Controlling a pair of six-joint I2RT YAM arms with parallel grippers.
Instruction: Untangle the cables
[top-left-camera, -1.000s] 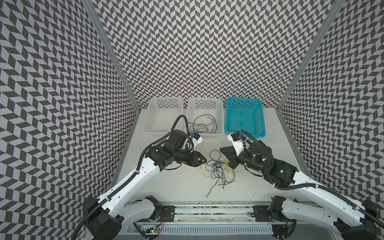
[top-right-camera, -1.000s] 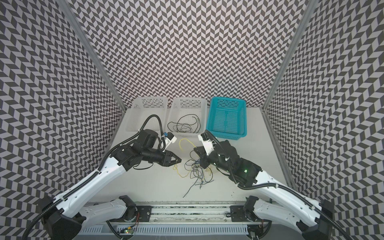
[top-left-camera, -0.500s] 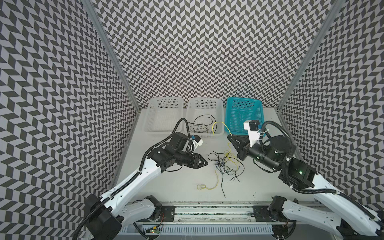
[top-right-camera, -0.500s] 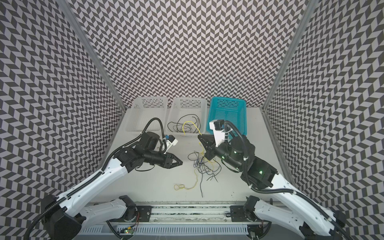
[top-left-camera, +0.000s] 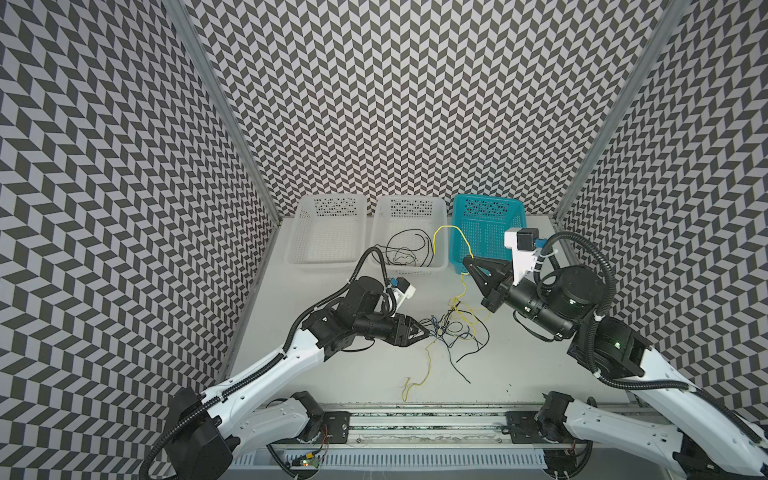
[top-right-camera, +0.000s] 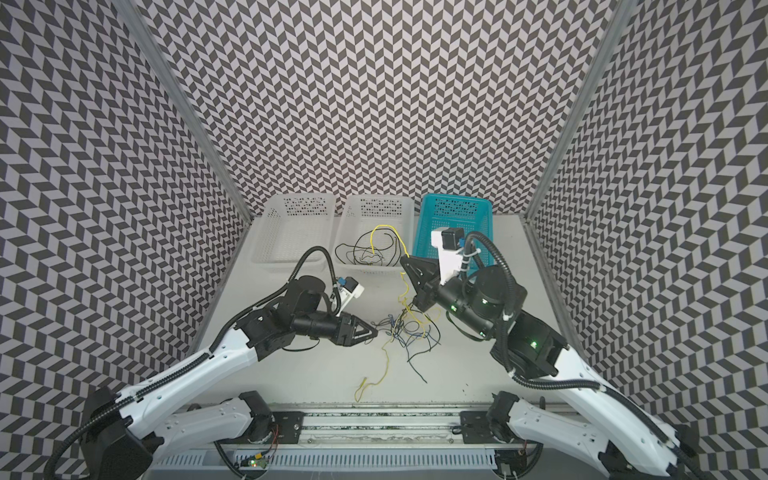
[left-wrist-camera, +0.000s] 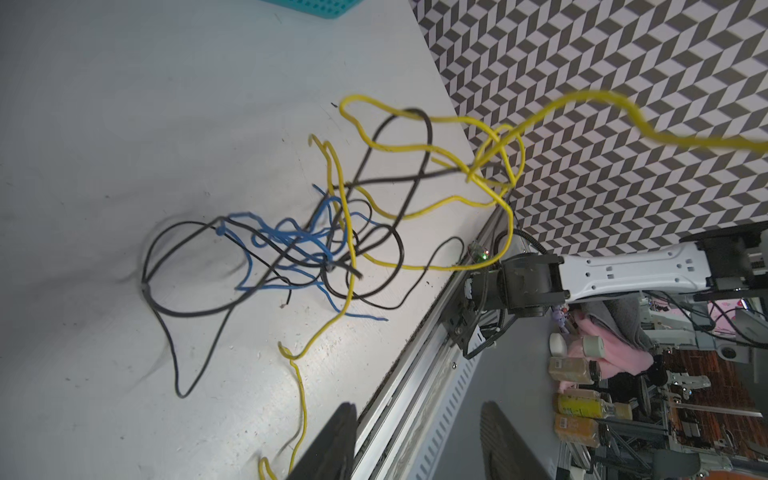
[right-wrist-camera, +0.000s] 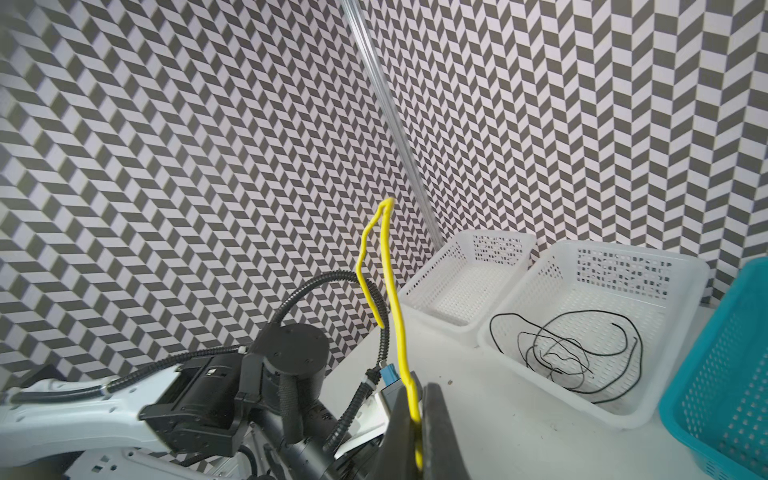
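The cables (top-left-camera: 453, 330) (top-right-camera: 405, 328) lie as a loose tangle of thin black, blue and yellow wires mid-table; the left wrist view shows the cables (left-wrist-camera: 316, 245) close up. My right gripper (top-left-camera: 468, 262) (right-wrist-camera: 415, 428) is shut on a yellow cable (top-left-camera: 446, 227) (right-wrist-camera: 386, 266), held up in front of the teal basket. Its short end arcs above the jaws and its long end hangs down into the tangle. My left gripper (top-left-camera: 427, 332) (left-wrist-camera: 415, 440) sits low at the tangle's left edge, open, with nothing between its fingers.
Three baskets stand along the back: an empty white basket (top-left-camera: 332, 205), a white basket (top-left-camera: 415, 208) holding black cables (top-left-camera: 401, 251) (right-wrist-camera: 565, 349), and a teal basket (top-left-camera: 486, 205). A loose yellow end (top-left-camera: 415, 378) trails toward the front rail (top-left-camera: 415, 419).
My right gripper has risen and pulled back toward the teal basket with the yellow cable, stretching it out of the tangle. My left gripper's jaws have spread wider and edged toward the tangle.
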